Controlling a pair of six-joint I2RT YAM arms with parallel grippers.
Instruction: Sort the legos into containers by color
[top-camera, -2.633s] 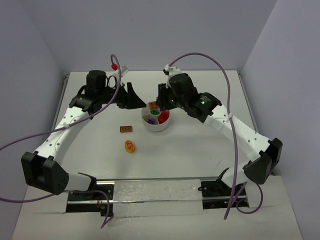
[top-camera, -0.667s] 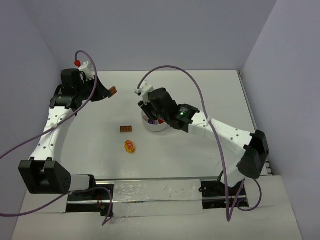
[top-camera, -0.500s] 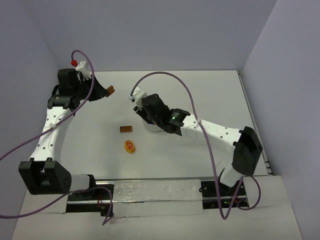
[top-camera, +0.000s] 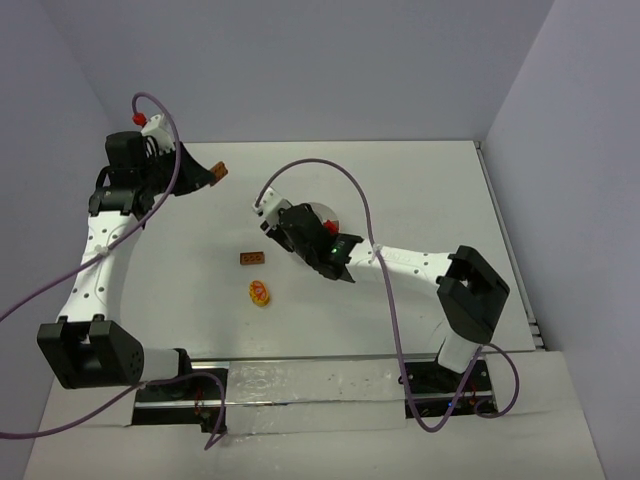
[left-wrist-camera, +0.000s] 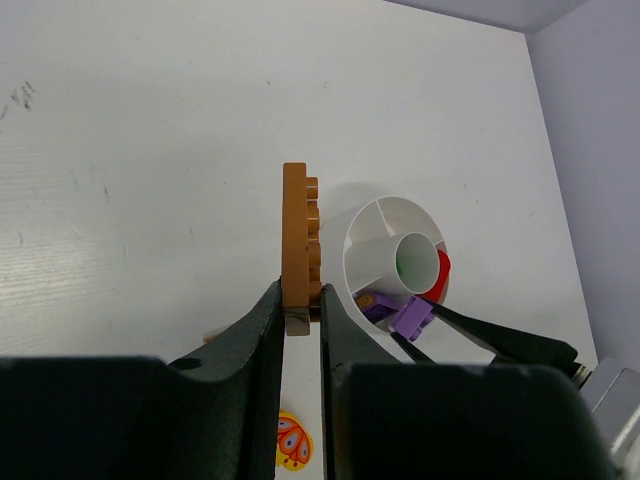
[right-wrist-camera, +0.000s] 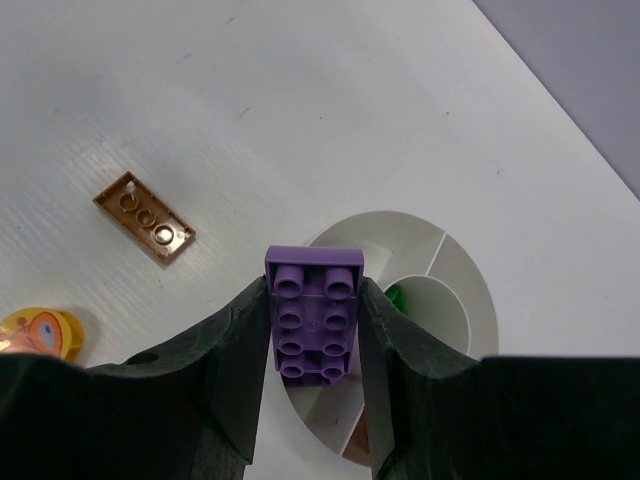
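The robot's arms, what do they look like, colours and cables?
Both arms are white links with black joints and black gripper fingers. A purple cable loops off each. The left arm has a red cap; the right arm shows a green light.

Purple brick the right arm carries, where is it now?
In the right wrist view the purple brick sits clamped in the right end effector, over the rim of the white dish, with the brown flat brick to its left.

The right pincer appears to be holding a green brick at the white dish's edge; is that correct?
Not quite: the right pincer holds a purple brick, not a green one, at the white dish's edge, as the right wrist view shows.
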